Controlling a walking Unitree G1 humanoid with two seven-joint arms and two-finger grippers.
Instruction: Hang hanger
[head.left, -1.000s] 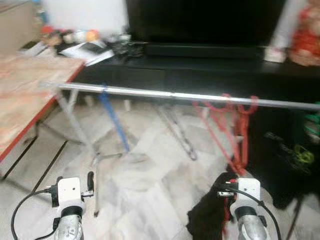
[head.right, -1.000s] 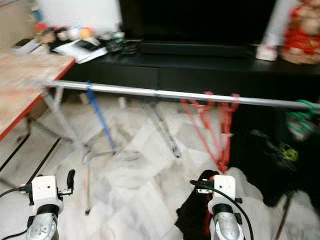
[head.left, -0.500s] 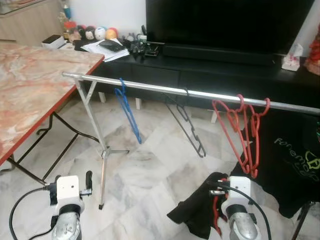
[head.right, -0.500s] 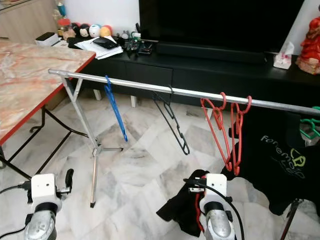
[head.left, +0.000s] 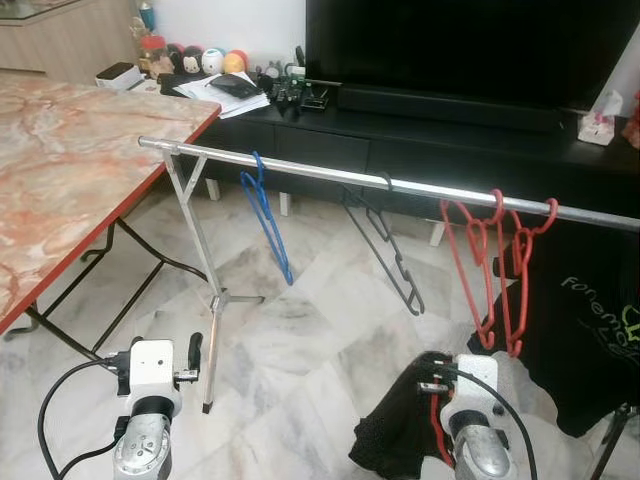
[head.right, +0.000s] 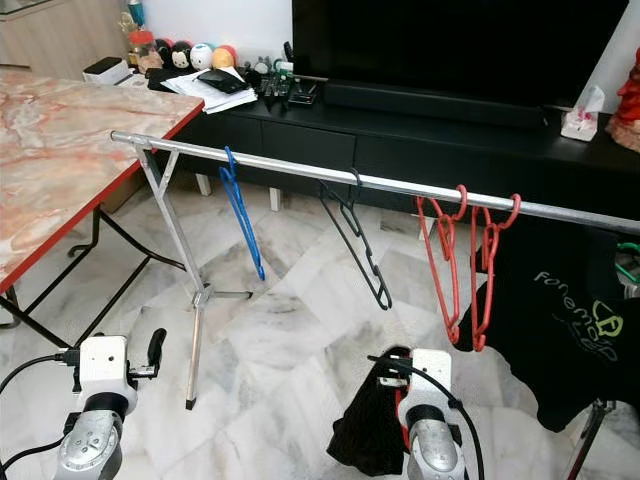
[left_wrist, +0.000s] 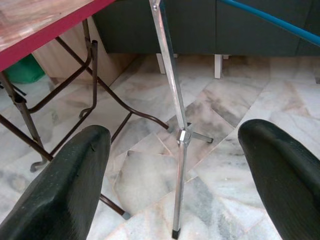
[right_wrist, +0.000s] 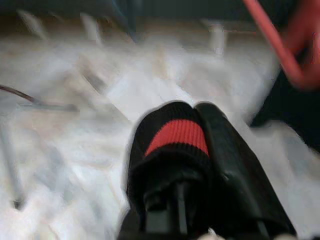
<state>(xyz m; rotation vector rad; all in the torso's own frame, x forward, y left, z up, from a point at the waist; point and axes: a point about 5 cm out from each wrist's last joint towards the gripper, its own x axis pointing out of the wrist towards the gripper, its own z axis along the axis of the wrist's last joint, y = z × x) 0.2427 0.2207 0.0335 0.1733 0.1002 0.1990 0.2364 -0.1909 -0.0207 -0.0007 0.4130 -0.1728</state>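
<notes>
**Pincer status and hanging approach**

Left pincer (left_wrist: 175, 165) is idling, fingers spread wide, empty. Right pincer (head.right: 400, 385) is gripping a red hanger (head.left: 434, 418) draped with black cloth, low, below the rail (head.right: 300, 172). Lift the hook above the rail, then lower.

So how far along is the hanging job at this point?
Done: the rail already carries a blue hanger, a black hanger and two red hangers.

In hand: the right tool is shut on a red hanger with a black garment, held low in front of the rail. The left tool is open and empty.

Left: raise that hanger and hook it onto the rail.
</notes>
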